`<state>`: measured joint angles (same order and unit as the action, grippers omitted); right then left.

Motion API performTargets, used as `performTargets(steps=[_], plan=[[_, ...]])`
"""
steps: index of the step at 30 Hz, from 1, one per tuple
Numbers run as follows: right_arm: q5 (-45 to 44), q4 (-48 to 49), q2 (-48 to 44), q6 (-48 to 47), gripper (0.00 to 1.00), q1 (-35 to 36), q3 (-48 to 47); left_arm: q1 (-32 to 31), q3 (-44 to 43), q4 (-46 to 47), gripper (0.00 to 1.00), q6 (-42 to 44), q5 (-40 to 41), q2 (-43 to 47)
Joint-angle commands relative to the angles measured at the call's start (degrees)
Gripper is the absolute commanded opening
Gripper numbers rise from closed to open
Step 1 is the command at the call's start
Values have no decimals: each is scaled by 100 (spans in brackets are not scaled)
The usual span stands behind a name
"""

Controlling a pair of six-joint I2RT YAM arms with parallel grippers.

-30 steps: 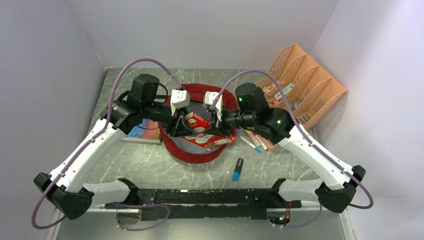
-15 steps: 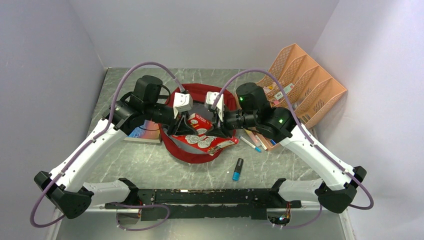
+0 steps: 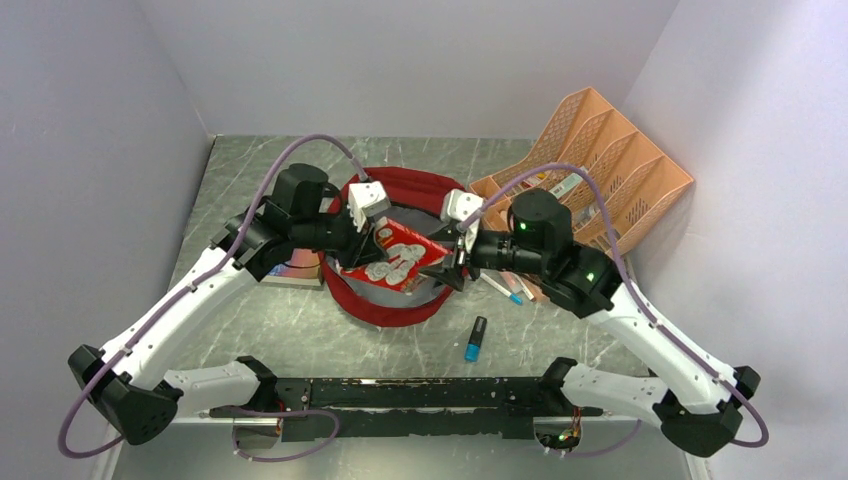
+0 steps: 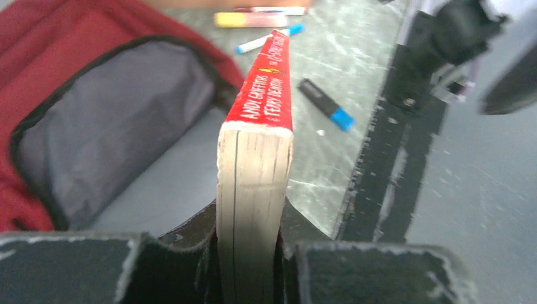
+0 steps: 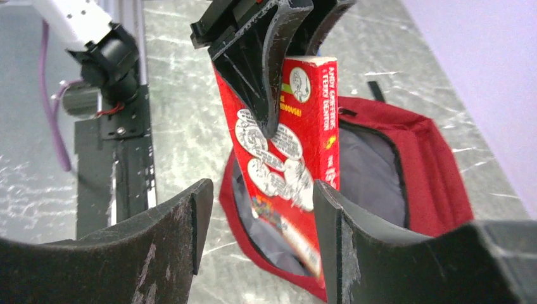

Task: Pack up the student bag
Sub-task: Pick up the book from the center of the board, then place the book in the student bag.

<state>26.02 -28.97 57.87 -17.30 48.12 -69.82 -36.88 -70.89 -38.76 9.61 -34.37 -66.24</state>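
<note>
So the left gripper is clamped on the red book, held over the open bag. The right gripper is spread wide just right of it, gripping nothing.

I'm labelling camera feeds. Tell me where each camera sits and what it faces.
Top external: above and behind the bases, looking down on both arms and the red backpack.
Left wrist: behind the left gripper, shut on a red paperback, facing the backpack's opening.
Right wrist: behind the open right gripper, facing that paperback.
Shared: both wrist views show the paperback and the backpack.
</note>
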Motion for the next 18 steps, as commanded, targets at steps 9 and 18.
performTargets(steps=[9,18], plan=[[-1453,2157,-467,621,57,-6,1646,537,10,1115,5,-1818,5232,1179],[-2078,2062,1312,-206,59,4,1376,533,183,689,5,-2178,5966,1622]])
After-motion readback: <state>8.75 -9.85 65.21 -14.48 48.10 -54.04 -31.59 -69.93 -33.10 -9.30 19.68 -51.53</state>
